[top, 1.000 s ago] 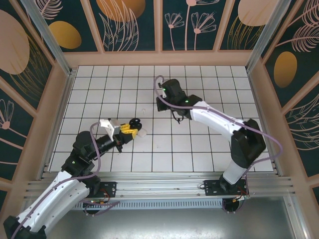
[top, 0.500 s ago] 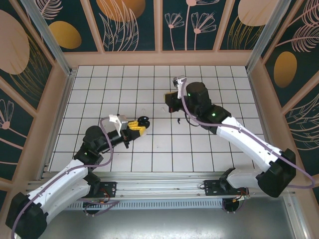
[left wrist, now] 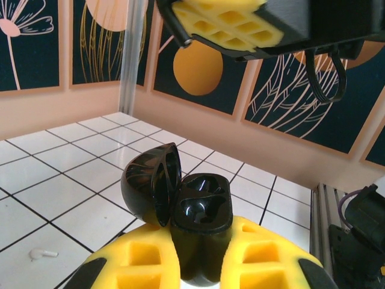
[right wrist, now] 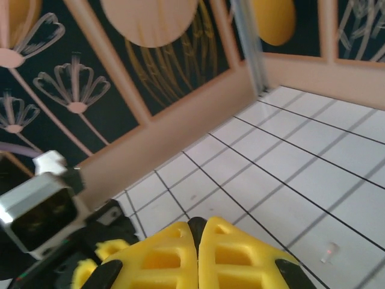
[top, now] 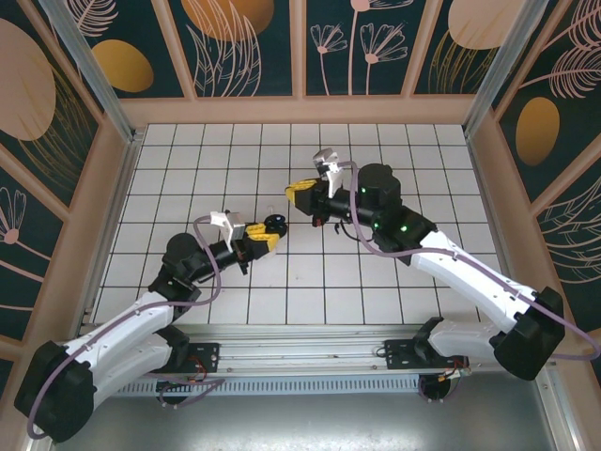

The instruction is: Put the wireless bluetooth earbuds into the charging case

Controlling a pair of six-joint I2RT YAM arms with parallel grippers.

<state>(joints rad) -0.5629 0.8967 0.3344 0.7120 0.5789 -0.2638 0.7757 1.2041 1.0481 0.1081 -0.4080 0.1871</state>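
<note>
Overhead, wrist and worktop views, left to right. My left hand (top: 261,241) reaches out from the near-left corner over the white tiled worktop (top: 235,160). Its yellow ribbed fingers (left wrist: 144,265) are closed firmly on a glossy black clamshell charging case (top: 274,224), gripping the lower body from both sides. The case (left wrist: 201,220) is raised above the tiles and sits upright in the grip. Its domed lid (left wrist: 150,183) is hinged open and tipped back to the left in the left wrist view. The two moulded wells in the base face upward; I cannot tell whether either well is filled. On the tiles below and to the left of the case, well apart from it, lies one small white earbud (left wrist: 43,254).

Just beyond the open case is my right hand (top: 302,194), raised off the worktop and pointing left toward the left hand, near it but not touching. From the left wrist it appears overhead, past the case (left wrist: 225,24). Its yellow fingers (right wrist: 162,259) are nearly closed, and I cannot tell whether anything tiny is pinched between them. At the right, on a bare tile, rests a small pale piece (right wrist: 328,253), probably another earbud, too small to identify with certainty.
</note>
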